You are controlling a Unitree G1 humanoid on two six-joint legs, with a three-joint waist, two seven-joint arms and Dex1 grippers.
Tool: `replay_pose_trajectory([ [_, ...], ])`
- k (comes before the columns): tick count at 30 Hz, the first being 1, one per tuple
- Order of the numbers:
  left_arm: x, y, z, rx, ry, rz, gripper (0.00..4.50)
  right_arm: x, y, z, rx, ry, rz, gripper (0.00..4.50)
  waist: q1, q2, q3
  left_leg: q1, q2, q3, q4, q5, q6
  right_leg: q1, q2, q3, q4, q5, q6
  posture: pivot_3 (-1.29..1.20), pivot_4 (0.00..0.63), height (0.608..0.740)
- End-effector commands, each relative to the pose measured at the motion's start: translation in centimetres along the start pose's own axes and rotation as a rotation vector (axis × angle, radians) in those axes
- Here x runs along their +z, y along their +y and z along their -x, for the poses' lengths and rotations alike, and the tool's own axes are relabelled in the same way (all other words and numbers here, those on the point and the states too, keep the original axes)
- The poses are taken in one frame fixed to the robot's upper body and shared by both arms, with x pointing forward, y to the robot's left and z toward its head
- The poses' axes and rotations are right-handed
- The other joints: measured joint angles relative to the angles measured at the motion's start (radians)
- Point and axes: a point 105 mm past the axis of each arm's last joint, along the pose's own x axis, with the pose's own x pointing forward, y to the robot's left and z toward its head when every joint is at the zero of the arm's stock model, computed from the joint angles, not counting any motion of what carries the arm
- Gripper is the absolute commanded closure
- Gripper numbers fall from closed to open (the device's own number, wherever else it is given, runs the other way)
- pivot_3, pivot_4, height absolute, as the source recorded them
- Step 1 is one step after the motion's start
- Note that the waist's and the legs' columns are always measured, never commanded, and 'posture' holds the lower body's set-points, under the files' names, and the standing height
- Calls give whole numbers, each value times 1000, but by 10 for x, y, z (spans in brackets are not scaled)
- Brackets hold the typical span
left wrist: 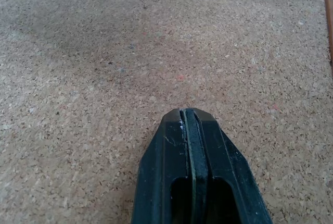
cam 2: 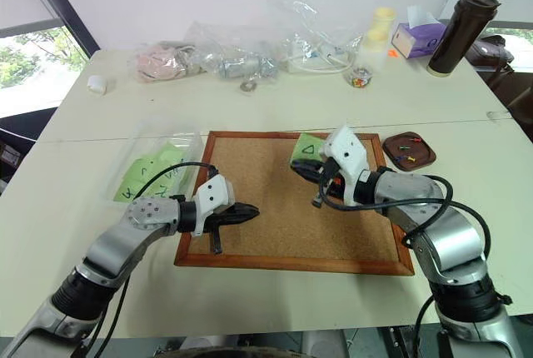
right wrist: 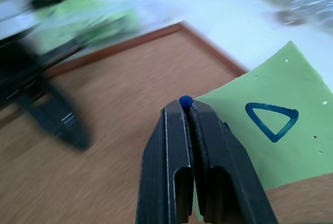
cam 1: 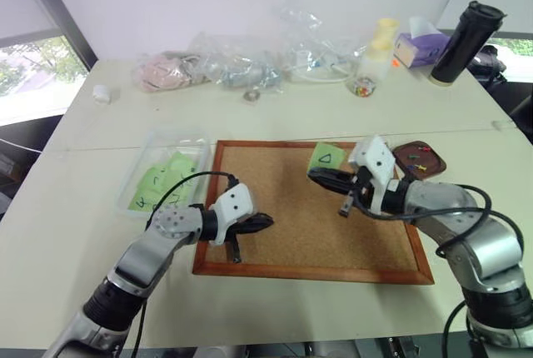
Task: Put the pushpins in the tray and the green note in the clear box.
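Now our right pincer (right wrist: 186,108) is clenched on a blue pushpin (right wrist: 185,100) above the green note (cam 1: 326,156); the tray (cam 1: 419,160) lies just beyond the cork board's (cam 1: 291,208) right edge, nearest this arm. Our left pincer (left wrist: 191,114) is clenched empty.

Blue-triangled green note (right wrist: 270,125), brown tray (cam 1: 420,160)

White table (cam 1: 333,108): cork board (cam 1: 291,208) center, clear box (cam 1: 137,176) 9 o'clock, tray (cam 1: 419,159) 3, bags (cam 1: 241,62) 12.
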Motion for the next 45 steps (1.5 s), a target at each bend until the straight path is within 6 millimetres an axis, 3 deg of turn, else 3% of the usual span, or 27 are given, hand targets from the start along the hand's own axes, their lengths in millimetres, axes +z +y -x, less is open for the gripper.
replay_pose_trajectory([
  [1,30,17,9,8,-117,62,4171,9,14,5,75,5,91,4493,-1,-2,1,0,0,0,0,0,0,0,0,0,0,0,0,0,150,740],
  [3,44,19,10,-20,-170,96,3464,9,16,8,92,23,120,4500,-1,-2,1,-1,0,0,0,0,0,-1,0,0,0,0,0,0,150,740],
  [8,79,24,8,-84,-289,185,1104,11,21,12,143,55,190,4500,-1,-3,2,-1,0,0,0,0,0,-1,0,-1,0,0,0,0,150,740],
  [17,105,17,-2,-206,-391,340,1104,12,25,13,195,74,266,4500,-1,-5,3,-1,0,0,1,0,0,-1,0,-1,0,0,0,0,150,740],
  [22,98,12,-20,-224,-339,351,1104,20,28,10,224,65,301,4500,-1,-6,3,-1,0,0,1,0,0,-1,0,-1,0,0,0,0,150,740],
  [28,95,9,-26,-246,-337,363,1104,25,29,10,234,63,319,4500,-1,-6,4,-1,0,0,1,0,0,-1,0,-1,0,0,0,0,150,740],
  [31,93,10,-29,-244,-338,368,1905,26,29,11,238,67,327,4500,0,-6,4,-1,0,0,1,0,0,-1,0,-1,0,0,0,0,150,740],
  [36,91,7,-28,-252,-338,371,4463,27,29,11,235,74,341,4500,-1,-6,4,-1,0,0,1,0,0,-1,0,-1,0,0,0,0,150,740],
  [45,75,14,-25,-188,-289,310,4463,33,16,16,157,60,322,4500,0,-6,4,-1,0,0,0,0,0,-1,0,-1,0,0,0,0,150,740],
])
